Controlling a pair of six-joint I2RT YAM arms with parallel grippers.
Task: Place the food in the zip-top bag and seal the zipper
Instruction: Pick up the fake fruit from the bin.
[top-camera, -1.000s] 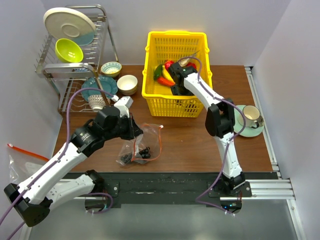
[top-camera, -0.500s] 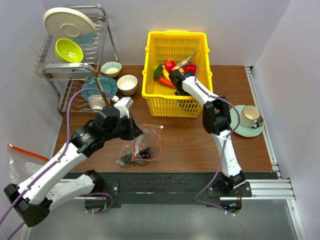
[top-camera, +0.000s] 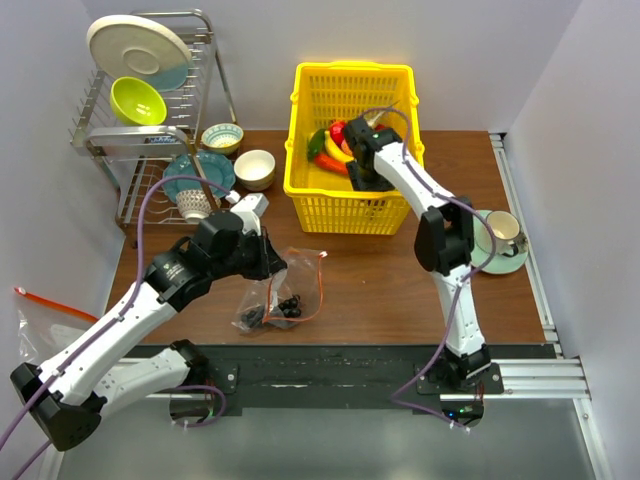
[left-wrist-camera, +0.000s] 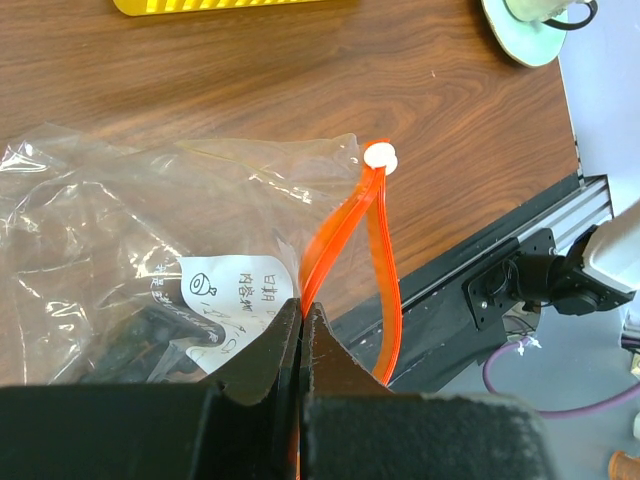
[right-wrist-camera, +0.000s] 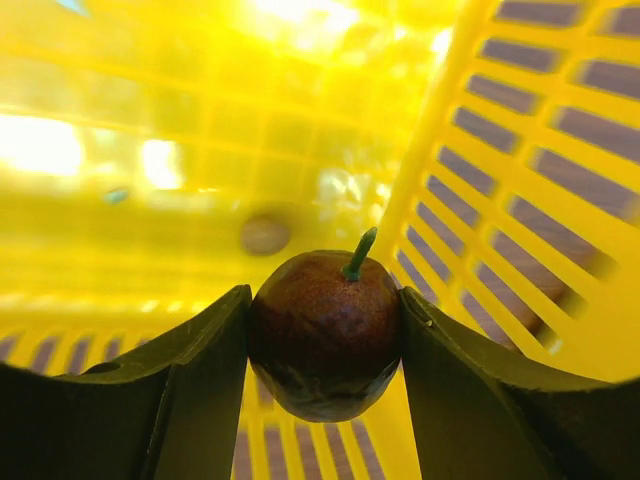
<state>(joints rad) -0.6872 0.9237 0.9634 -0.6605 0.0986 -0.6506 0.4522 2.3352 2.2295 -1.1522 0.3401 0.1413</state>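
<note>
dark apple (right-wrist-camera: 325, 330) held; bag (left-wrist-camera: 120, 200) zipper (left-wrist-camera: 345, 218) unsealed

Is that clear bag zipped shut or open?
Open. The two orange strips of the zipper spread apart below the white end piece; the left pincer pinches one strip.

Left gripper (left-wrist-camera: 301, 322) pinching orange zipper (left-wrist-camera: 345, 225), clear zip-top bag (left-wrist-camera: 150, 220), wooden table (left-wrist-camera: 300, 70)

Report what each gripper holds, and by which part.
The left gripper pinches the zip-top bag by its red-orange zipper. The right gripper clamps a dark red apple across its sides, inside the yellow basket.
</note>
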